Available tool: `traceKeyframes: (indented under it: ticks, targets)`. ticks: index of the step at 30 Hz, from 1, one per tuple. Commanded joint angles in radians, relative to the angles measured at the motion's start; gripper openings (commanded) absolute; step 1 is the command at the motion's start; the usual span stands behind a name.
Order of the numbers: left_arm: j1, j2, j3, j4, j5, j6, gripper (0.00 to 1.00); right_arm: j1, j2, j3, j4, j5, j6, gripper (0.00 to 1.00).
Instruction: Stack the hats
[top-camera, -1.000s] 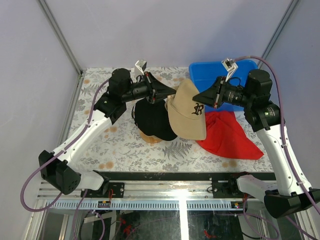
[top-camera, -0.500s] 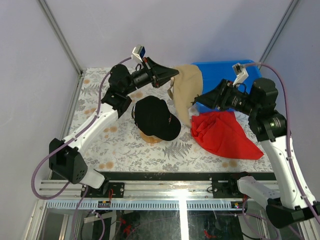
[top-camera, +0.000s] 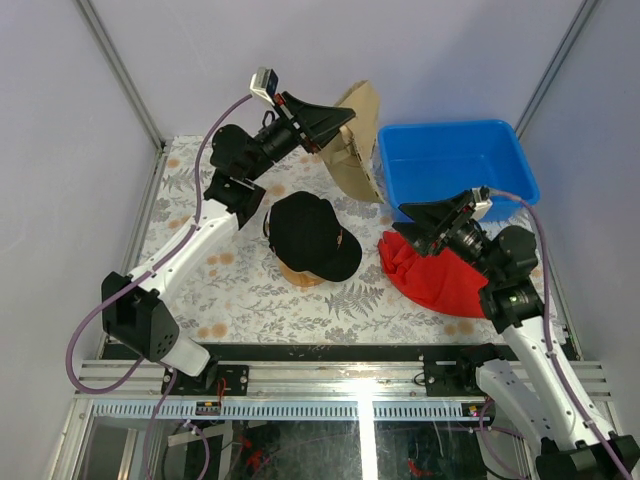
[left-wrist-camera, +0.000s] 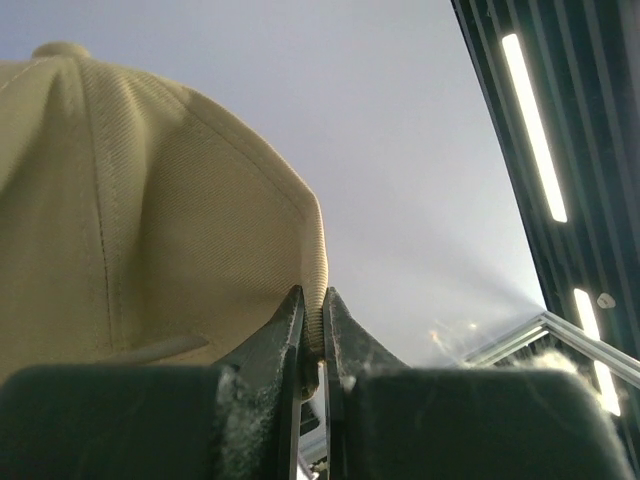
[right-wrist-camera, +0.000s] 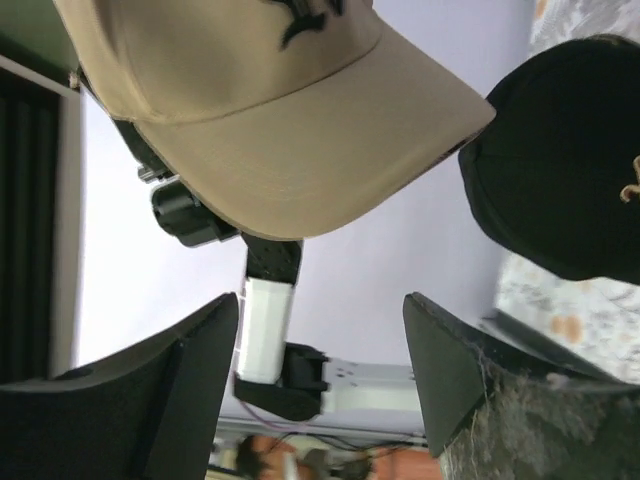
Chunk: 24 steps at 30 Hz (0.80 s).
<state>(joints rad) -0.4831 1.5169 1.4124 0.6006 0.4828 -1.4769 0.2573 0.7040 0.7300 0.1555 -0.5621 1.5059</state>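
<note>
The left arm (top-camera: 190, 245) rose steeply toward the table's (top-camera: 240, 290) far edge. The left gripper (top-camera: 345, 118) was clamped on the tan cap (top-camera: 358, 150), which hung in the air beside the bin (top-camera: 450, 128). The right arm (top-camera: 530, 330) was bent high over the cloth (top-camera: 450, 285), and the right gripper (top-camera: 400, 222) pointed left, jaws wide and empty. The black cap (top-camera: 310, 235) sat on the stand (top-camera: 300, 275). Only the right wrist view showed the tan cap's (right-wrist-camera: 270, 130) dark logo. Only the left wrist view showed the fingers (left-wrist-camera: 285, 330) pinching its (left-wrist-camera: 150, 200) rim.

White links (top-camera: 185, 255), black joints (top-camera: 235, 157), purple cables (top-camera: 72, 350), perhaps dusty fingers (left-wrist-camera: 268, 345)
</note>
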Motion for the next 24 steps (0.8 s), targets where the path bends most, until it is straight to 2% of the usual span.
traceKeyframes:
  ticks: [1,10,24]
  targets:
    - [-0.001,0.006,0.048,0.09,-0.035,0.013,0.0,0.008,-0.01,-0.144,0.456,0.05,0.44,0.74]
    - [-0.018,0.006,0.051,0.099,-0.049,0.008,0.0,0.007,0.051,-0.257,0.724,0.117,0.677,0.76]
    - [-0.029,0.023,0.084,0.092,-0.058,0.011,0.0,0.011,0.166,-0.264,0.844,0.116,0.741,0.78]
